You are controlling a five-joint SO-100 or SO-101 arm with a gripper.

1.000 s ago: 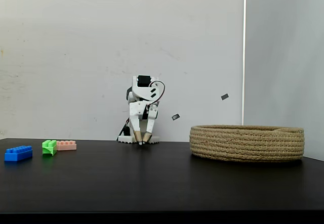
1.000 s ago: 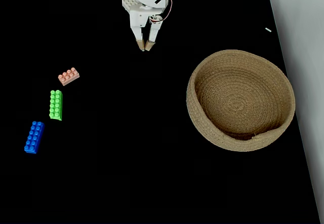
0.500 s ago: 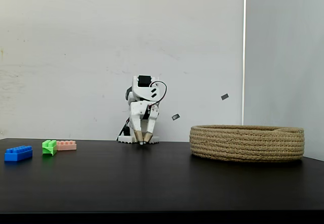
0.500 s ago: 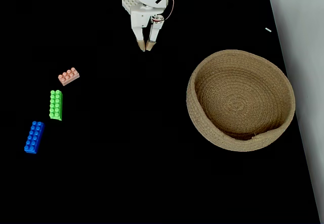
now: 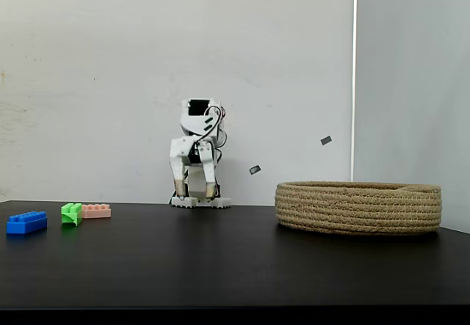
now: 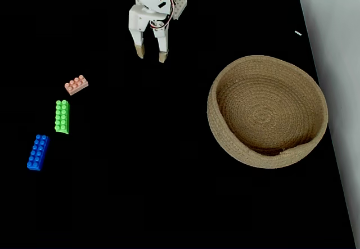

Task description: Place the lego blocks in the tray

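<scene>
- The long blue studded plastic brick (image 6: pixel 38 152) lies flat on the black worktop (image 6: pixel 146 164) at the left of the top-down fixed view, the nearest of the three bricks to that view's lower edge; in the side-on fixed view it sits at the far left (image 5: pixel 26 222).
- The long bright green studded brick (image 6: pixel 62 116) lies just above the blue one in the top-down view, apart from it, with its long side running up and down the picture; in the side-on view it stands beside the blue one (image 5: pixel 71 213).
- The pale pink studded brick (image 6: pixel 76 84) lies just above the green one in the top-down view, turned at a slant; in the side-on view (image 5: pixel 96 210) it appears just right of the green brick, and whether they touch cannot be told there.
- The wide, shallow round basket of coiled tan rope (image 6: pixel 225 139) sits on the right side of the worktop, well apart from the bricks, with nothing inside; the side-on view shows its low wall (image 5: pixel 358 209).
- The white arm's end effector (image 6: pixel 150 54) hangs near the far edge of the worktop, fingers spread apart and pointing down, holding nothing; the side-on view (image 5: pixel 194 190) shows its tips raised a little off the surface.
- The bricks lie well to the left of the end effector and nearer the camera in the top-down view, the pink one closest to it; the basket lies to its right.
- A pale wall (image 5: pixel 110 83) stands behind the worktop.
</scene>
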